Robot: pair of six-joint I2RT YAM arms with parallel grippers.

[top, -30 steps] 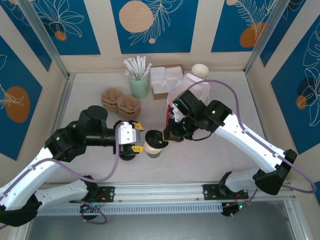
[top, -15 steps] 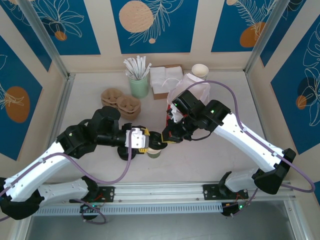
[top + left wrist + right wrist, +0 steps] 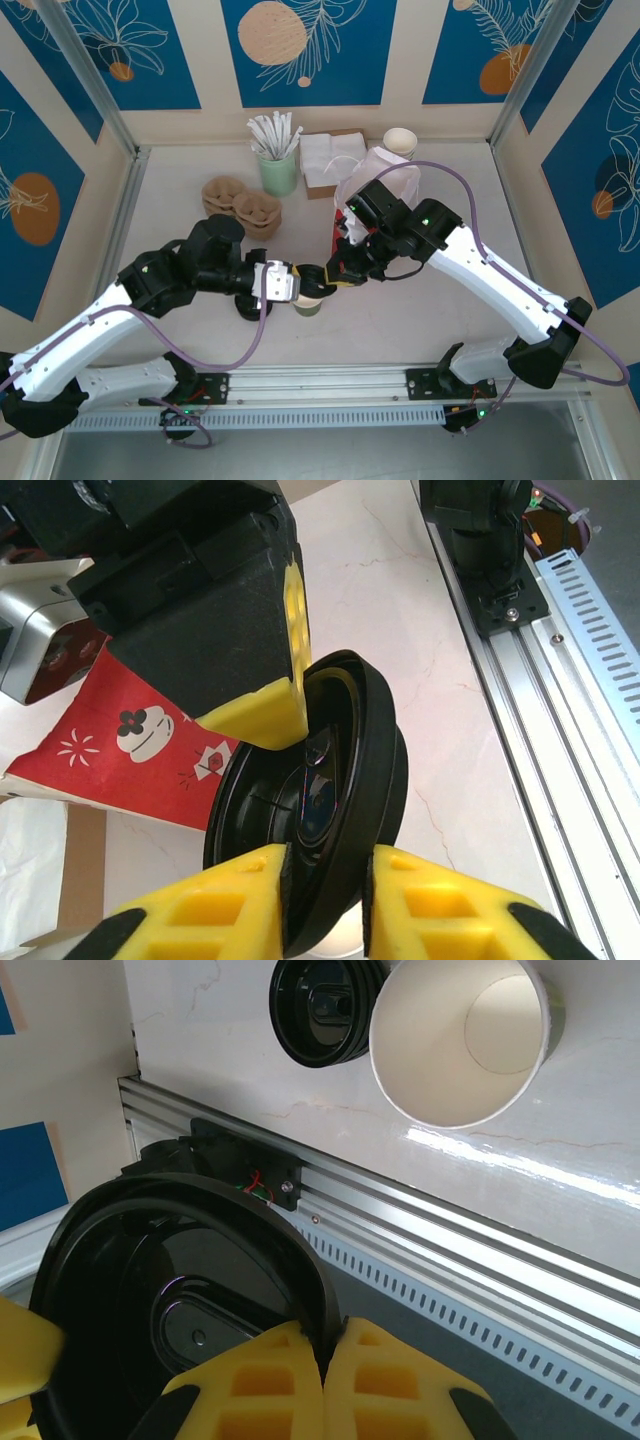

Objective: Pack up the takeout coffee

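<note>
A black lid (image 3: 312, 277) hangs on edge above the table, held from both sides. My right gripper (image 3: 338, 275) is shut on its rim; in the right wrist view the pinch (image 3: 325, 1345) sits at the lid's (image 3: 180, 1290) edge. My left gripper (image 3: 290, 284) has its yellow pads pressed on both faces of the lid (image 3: 340, 780), the grip (image 3: 325, 880) low on the rim. The takeout coffee's paper cup (image 3: 308, 303) stands lidless right under the lid, its white inside (image 3: 465, 1040) empty.
A low stack of black lids (image 3: 250, 305) lies left of the cup. Behind stand a red printed bag (image 3: 335, 240), a white plastic bag (image 3: 385, 175), brown pulp carriers (image 3: 240, 205), a green holder of sticks (image 3: 278, 165), napkins (image 3: 325, 160) and white cups (image 3: 400, 140).
My left gripper has moved right to the lid and its jaws have narrowed onto it. The right gripper has held the lid still.
</note>
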